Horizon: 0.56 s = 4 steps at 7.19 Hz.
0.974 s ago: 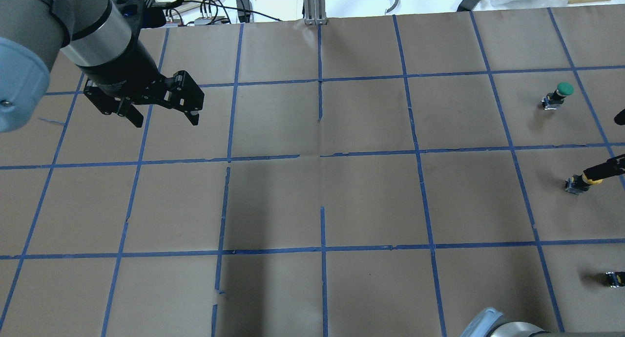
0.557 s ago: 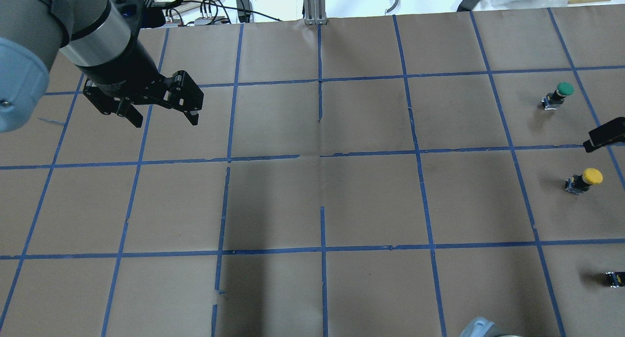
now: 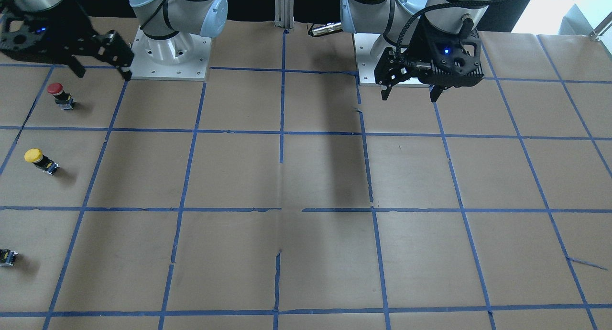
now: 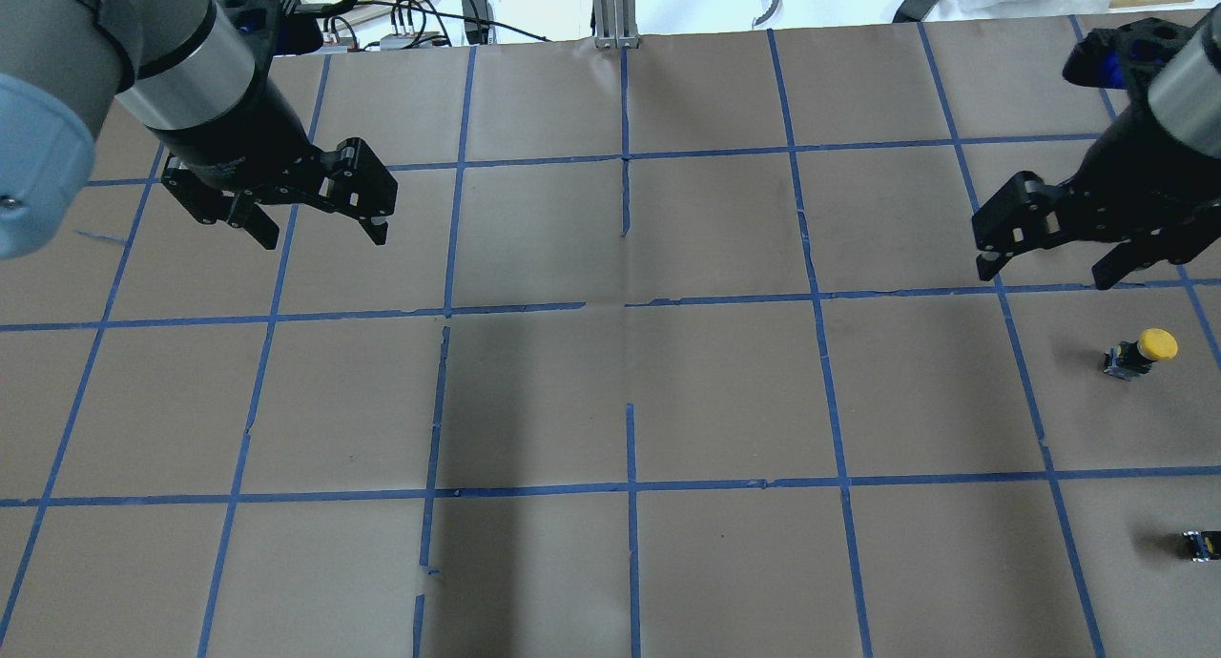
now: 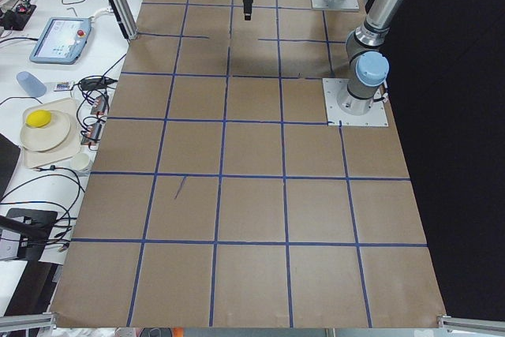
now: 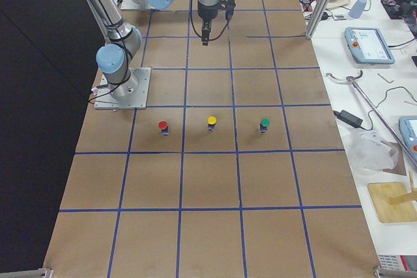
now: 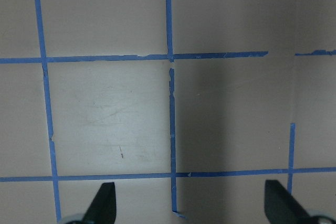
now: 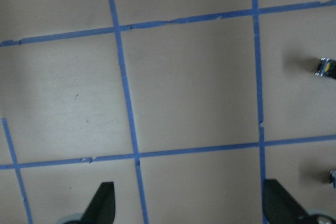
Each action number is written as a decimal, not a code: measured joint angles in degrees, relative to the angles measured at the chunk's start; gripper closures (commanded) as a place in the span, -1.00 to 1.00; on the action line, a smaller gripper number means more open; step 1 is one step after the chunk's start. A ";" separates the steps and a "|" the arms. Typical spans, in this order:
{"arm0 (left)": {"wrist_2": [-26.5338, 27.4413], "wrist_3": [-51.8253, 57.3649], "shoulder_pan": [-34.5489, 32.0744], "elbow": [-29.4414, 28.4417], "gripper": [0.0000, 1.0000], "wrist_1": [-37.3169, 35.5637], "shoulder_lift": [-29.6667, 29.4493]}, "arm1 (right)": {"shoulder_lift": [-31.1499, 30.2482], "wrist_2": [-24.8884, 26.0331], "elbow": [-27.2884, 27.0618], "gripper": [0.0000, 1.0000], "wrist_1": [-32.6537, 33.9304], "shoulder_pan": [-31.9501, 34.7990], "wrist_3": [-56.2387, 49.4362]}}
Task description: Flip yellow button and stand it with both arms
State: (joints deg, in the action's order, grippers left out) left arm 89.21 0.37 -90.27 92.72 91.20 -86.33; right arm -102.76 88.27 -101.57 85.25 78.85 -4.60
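The yellow button (image 4: 1142,351) sits on the bench (image 4: 668,391) near its right-hand end, free of both arms. In the right-side view it stands with its cap up. That view alone shows the full row: a red button (image 6: 163,126) just on the robot's side of the yellow one and a green button (image 6: 264,124) just on the far side. The front-facing view catches the red, the yellow and the green one's base. The overhead view catches only the yellow and the red one's base, because the right arm covers the spot just beyond the yellow.

The right end effector (image 4: 1047,272) hangs above the bench just past the yellow button, toward the far edge. Its fingers are spread wide and hold nothing. The left end effector (image 4: 322,236) is well apart from the yellow button, over the opposite end of the bench, and is likewise spread and empty.

The red button's base (image 4: 1200,544) lies nearer the robot than the yellow button in the overhead view. The right wrist camera picks that base up at its right edge, above one of its spread fingertips (image 8: 102,203). The left wrist camera shows only brown paper and blue tape lines between its fingertips (image 7: 102,203).
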 measured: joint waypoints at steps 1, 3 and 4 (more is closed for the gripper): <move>0.00 0.06 0.03 0.00 -1.00 0.02 0.01 | -0.90 0.61 -0.14 -1.00 -1.35 4.70 4.58; 0.00 0.20 0.14 0.00 -1.00 0.01 0.02 | -0.01 0.99 -0.04 -1.00 -0.34 8.44 6.98; 0.00 0.23 0.16 0.00 -1.00 -0.01 0.02 | 0.77 0.99 1.07 -1.00 0.16 8.81 7.05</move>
State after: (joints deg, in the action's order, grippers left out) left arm 89.21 0.60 -90.11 92.73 91.19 -86.31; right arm -101.99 89.27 -100.50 85.40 87.66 2.45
